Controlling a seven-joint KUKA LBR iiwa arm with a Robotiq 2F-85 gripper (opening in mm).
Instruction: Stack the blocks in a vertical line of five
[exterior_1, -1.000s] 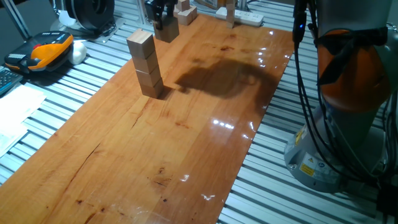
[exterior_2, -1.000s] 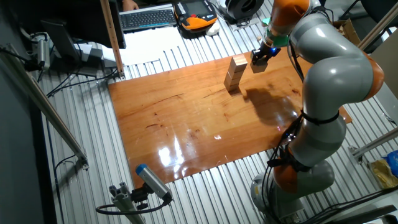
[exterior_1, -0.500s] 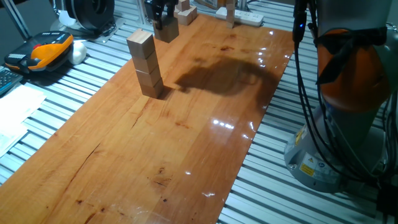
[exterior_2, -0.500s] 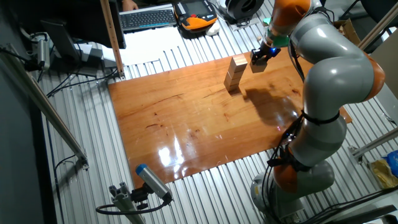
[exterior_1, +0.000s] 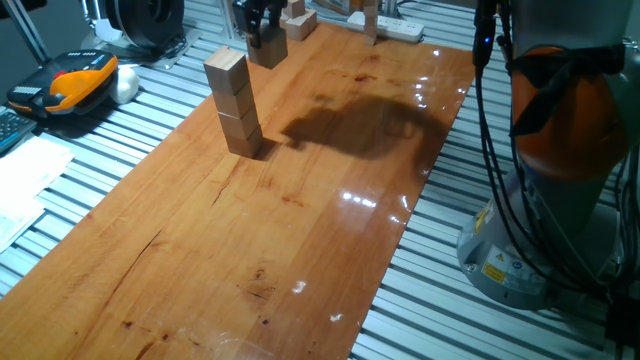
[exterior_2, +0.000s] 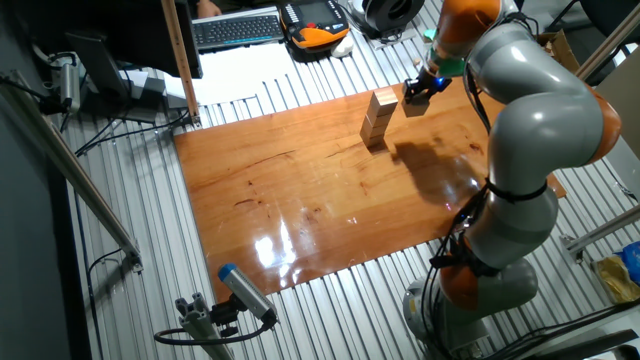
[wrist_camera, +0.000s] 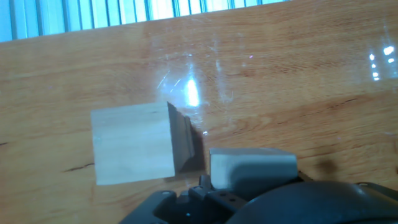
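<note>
Four light-tan wooden blocks stand stacked (exterior_1: 232, 100) on the wooden board (exterior_1: 300, 230); the stack also shows in the other fixed view (exterior_2: 377, 115). My gripper (exterior_1: 257, 32) (exterior_2: 416, 90) holds a fifth block (exterior_1: 270, 52) (exterior_2: 415, 104) above the far end, just beyond the stack. In the hand view the stack stands on the board, left of the held block, with a shadowed gap between them. A sixth block (exterior_1: 299, 24) sits farther back.
A white power strip (exterior_1: 395, 27) lies at the far edge. The robot base (exterior_1: 560, 150) and cables stand right of the board. An orange-black device (exterior_1: 75, 80) and papers lie to the left on the slatted table. A keyboard (exterior_2: 238, 28) is beyond.
</note>
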